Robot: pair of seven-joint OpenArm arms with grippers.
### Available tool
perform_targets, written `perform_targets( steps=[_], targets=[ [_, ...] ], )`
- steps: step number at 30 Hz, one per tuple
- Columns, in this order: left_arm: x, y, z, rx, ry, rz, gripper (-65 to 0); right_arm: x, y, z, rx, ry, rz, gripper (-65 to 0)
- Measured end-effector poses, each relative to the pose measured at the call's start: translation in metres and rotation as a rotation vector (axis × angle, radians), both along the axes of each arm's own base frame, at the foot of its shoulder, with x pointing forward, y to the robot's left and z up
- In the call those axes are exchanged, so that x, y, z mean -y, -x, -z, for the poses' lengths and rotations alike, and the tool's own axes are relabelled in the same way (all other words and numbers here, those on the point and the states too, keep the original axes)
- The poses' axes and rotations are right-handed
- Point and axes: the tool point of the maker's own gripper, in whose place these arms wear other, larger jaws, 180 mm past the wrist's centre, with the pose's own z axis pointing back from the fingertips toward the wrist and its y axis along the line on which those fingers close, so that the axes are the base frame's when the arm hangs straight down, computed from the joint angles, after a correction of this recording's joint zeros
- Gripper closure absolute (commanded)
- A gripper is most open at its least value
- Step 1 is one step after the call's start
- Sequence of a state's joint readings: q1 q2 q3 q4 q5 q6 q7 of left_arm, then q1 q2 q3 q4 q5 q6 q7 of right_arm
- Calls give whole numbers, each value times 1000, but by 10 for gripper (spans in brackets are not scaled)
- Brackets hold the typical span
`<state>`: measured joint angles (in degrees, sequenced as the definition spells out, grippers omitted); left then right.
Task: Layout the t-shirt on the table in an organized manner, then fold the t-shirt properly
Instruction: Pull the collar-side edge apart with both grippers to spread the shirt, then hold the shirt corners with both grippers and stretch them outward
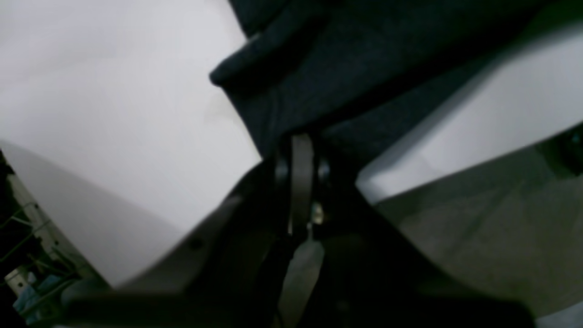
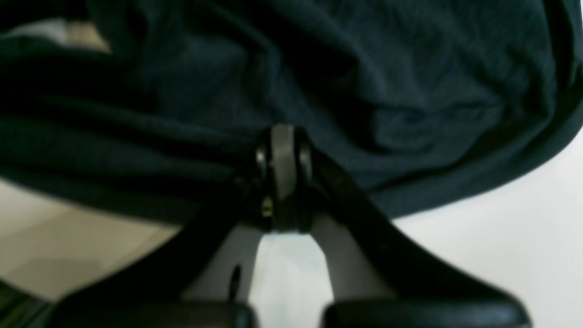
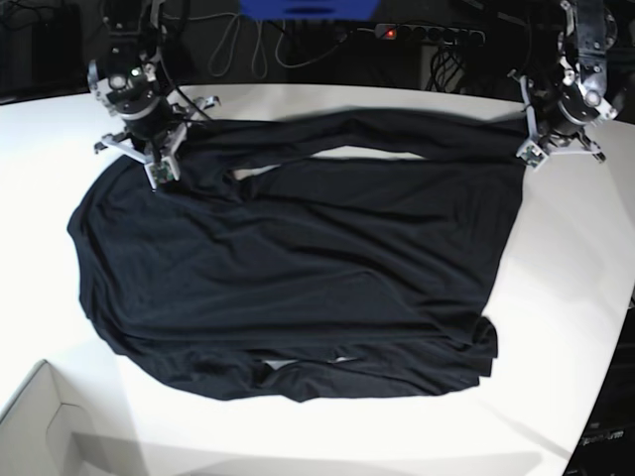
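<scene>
A dark backdrop of cables and a power strip [image 3: 432, 34] runs behind the white table [image 3: 298, 436], and a pale cardboard box [image 3: 45, 426] shows at the near left corner. The black t-shirt [image 3: 298, 268] lies spread across the middle of the table, its long sleeves stretched along the far and near edges of the body, with some wrinkles and a bunched patch near the bottom sleeve.

The right gripper [image 3: 159, 164] sits at the far left corner of the cloth in the base view; its own camera shows the jaws pressed together on a pinch of dark fabric. The left gripper [image 3: 531, 149] sits at the far right corner, and its camera likewise shows closed jaws holding an edge of the shirt, with bare table on either side.

Judging by this, the laying-out step looks nearly done: the garment is flat and roughly squared, though the far sleeve arches away from the body and the lower hem is rumpled. No fold has been made yet. Both arms appear placed to either tug the far edge straight or begin the first fold toward the near side. All folding is still ahead.
</scene>
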<state>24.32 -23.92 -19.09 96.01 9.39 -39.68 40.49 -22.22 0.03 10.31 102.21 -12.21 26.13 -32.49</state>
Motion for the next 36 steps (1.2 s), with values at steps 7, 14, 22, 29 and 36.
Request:
perform_targets(
  steps=[7,14,22,29,36],
  targets=[
    [11,-5,-13,29,-1,33,-1,17,7,1,-11,25,30,0],
    [38,-21,-51,150,3,98,-1,47,22,0,-33,71,94,0],
    [38,-58,-52,216,40,40,-1,35,17,-25,36,63,85,0],
    [18,-72,-4,109,84,-74,-1,35,12,-43,81,81,78,0],
    [18,-81,3,148,161,-93,-1,33,1,-46,99,77,80,0]
  ],
)
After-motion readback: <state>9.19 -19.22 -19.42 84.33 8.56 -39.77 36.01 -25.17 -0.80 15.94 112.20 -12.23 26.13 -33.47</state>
